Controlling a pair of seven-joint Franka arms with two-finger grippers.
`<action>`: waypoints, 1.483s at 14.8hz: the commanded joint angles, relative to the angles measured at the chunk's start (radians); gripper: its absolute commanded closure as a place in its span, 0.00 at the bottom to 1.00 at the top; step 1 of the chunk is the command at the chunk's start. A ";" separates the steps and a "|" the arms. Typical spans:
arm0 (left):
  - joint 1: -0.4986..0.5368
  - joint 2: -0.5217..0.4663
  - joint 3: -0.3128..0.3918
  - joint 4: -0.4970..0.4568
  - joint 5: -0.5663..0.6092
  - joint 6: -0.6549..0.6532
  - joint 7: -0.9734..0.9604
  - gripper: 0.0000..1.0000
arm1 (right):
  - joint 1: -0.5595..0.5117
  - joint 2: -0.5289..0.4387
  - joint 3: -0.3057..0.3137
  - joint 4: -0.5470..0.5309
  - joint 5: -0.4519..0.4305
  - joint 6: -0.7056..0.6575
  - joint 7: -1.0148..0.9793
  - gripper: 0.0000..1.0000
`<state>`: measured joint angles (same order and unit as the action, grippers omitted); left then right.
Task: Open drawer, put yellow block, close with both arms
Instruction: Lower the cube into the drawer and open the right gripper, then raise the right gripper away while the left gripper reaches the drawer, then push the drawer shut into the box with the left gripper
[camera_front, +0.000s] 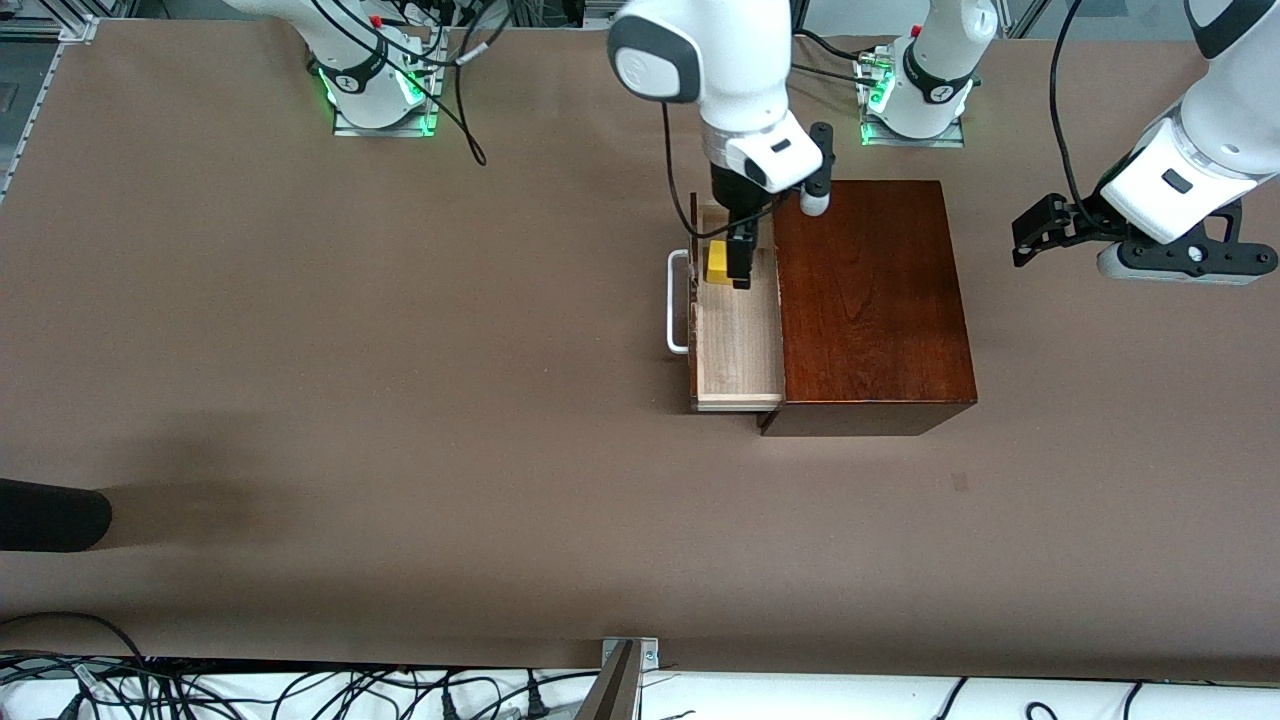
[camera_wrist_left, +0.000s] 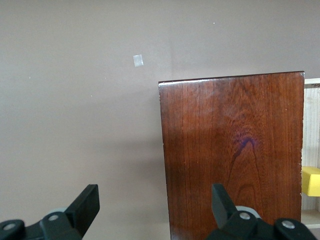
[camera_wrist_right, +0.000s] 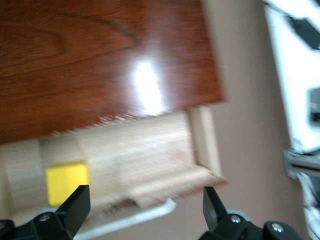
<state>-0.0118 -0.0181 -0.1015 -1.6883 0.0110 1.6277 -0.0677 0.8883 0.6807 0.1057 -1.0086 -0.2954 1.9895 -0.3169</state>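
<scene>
Two arms, front view: we see the right gripper (camera_front: 738, 262) spread over the open drawer (camera_front: 738, 345), the yellow block (camera_front: 717, 262) in it; the left gripper (camera_front: 1040, 232) waits released.
Left wrist view: we face the wooden box (camera_wrist_left: 232, 150).
Right wrist view: block beside one finger, ungrasped; the handle (camera_front: 677, 302) is nearest the right arm.

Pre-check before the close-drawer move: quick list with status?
1. drawer pulled out of the wooden box: ok.
2. yellow block inside the drawer, at the end farther from the front camera: ok.
3. right gripper fingers spread, block not between them in the right wrist view: ok, released.
4. Right gripper out of the drawer: ok, it is high over the tray beside the block.
5. left gripper open, off the table past the box toward the left arm's end, waiting: ok.
6. white bar handle free of any gripper: ok.
</scene>
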 joint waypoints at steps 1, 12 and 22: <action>-0.008 -0.008 0.000 0.010 -0.009 -0.049 0.026 0.00 | -0.096 -0.098 0.002 -0.035 0.062 -0.054 0.018 0.00; -0.011 0.072 -0.338 0.042 -0.105 -0.215 0.519 0.00 | -0.448 -0.295 -0.155 -0.070 0.286 -0.307 0.013 0.00; -0.201 0.477 -0.461 0.315 -0.057 0.024 0.523 0.00 | -0.698 -0.633 -0.159 -0.485 0.403 -0.318 0.006 0.00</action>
<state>-0.1522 0.3758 -0.5612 -1.4404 -0.0770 1.5844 0.4404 0.2092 0.2000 -0.0641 -1.2984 0.0815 1.6539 -0.3190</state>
